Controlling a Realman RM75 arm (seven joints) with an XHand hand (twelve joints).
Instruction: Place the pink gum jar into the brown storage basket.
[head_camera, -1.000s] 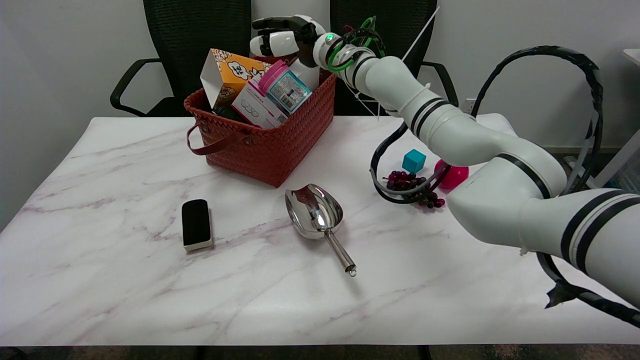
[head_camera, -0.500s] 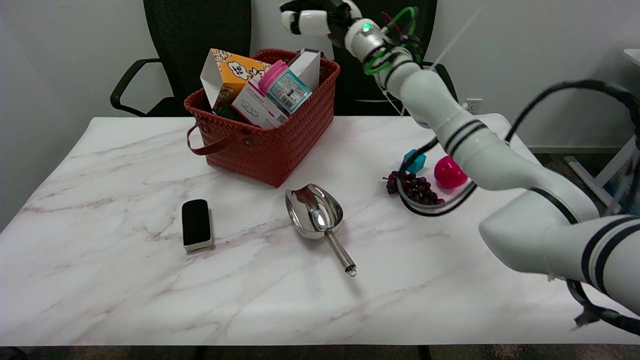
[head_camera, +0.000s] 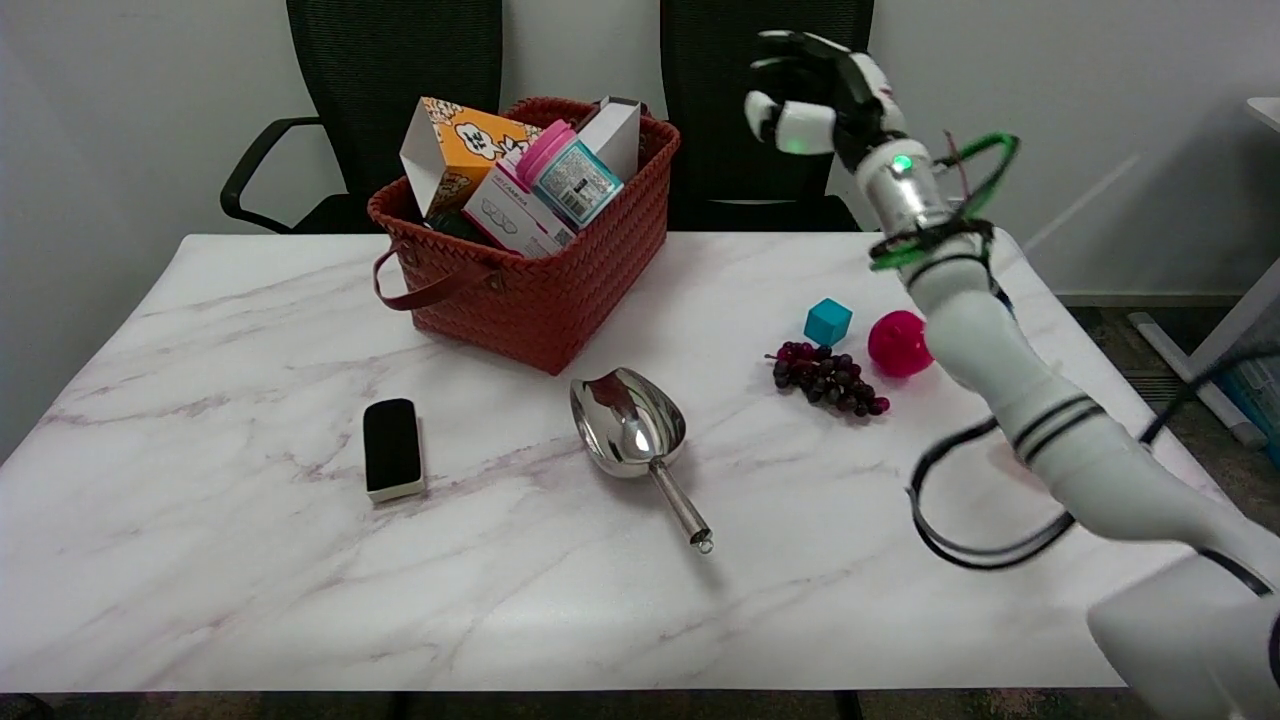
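The pink-lidded gum jar lies tilted inside the brown woven storage basket, wedged among boxes with its barcode label facing up. My right hand hangs in the air well to the right of the basket, above the table's back edge. Its fingers are apart and slightly curled, and nothing is in it.
An orange popcorn box and white boxes share the basket. On the table lie a steel scoop, a black eraser block, a teal cube, dark grapes and a pink ball. Black chairs stand behind.
My right hand has swung from just above the basket's back rim away to the right, empty. The jar stays in the basket.
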